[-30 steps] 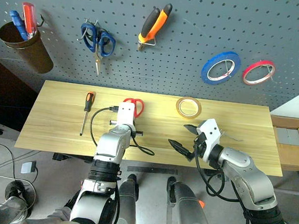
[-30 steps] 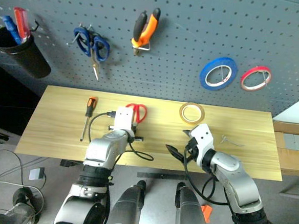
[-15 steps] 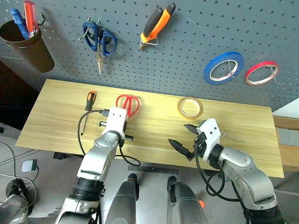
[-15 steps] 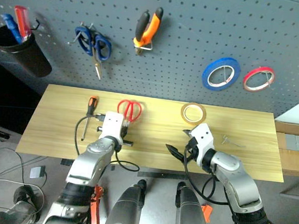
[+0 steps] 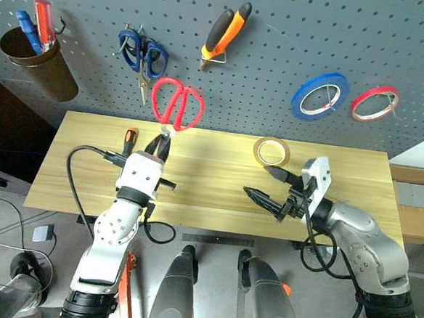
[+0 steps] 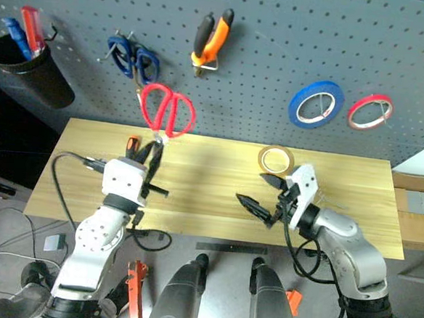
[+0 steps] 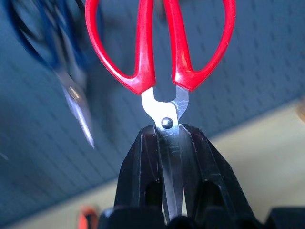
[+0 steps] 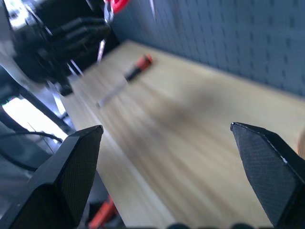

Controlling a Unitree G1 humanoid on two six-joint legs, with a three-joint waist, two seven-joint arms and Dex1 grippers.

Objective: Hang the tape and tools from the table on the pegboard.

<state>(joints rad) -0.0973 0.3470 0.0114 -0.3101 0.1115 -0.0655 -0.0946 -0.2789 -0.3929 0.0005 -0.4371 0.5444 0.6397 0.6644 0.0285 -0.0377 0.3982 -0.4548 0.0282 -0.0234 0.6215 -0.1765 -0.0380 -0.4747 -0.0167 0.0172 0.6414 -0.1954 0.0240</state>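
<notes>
My left gripper (image 5: pixel 160 145) is shut on the silver blades of the red-handled scissors (image 5: pixel 178 104). It holds them handles-up above the table (image 5: pixel 209 199), in front of the pegboard (image 5: pixel 279 33) just below the blue-handled scissors (image 5: pixel 141 52). The left wrist view shows the black fingers (image 7: pixel 143 157) clamping the blades of the scissors (image 7: pixel 159 43) just below the pivot. My right gripper (image 5: pixel 258 180) hovers open and empty over the table's middle right. The blue tape (image 5: pixel 319 96) and the orange-and-black pliers (image 5: pixel 223 30) hang on the pegboard.
A red tape roll (image 5: pixel 374 103) hangs right of the blue one. A yellow roll (image 5: pixel 271 151) lies on the table near my right gripper. An orange-handled screwdriver (image 5: pixel 128 138) lies beside my left gripper. A cup with a blue pen and a red cutter hangs at the board's left.
My left gripper has lifted the red scissors off the table and tilted them upright against the pegboard. The right gripper has risen a little, still open.
</notes>
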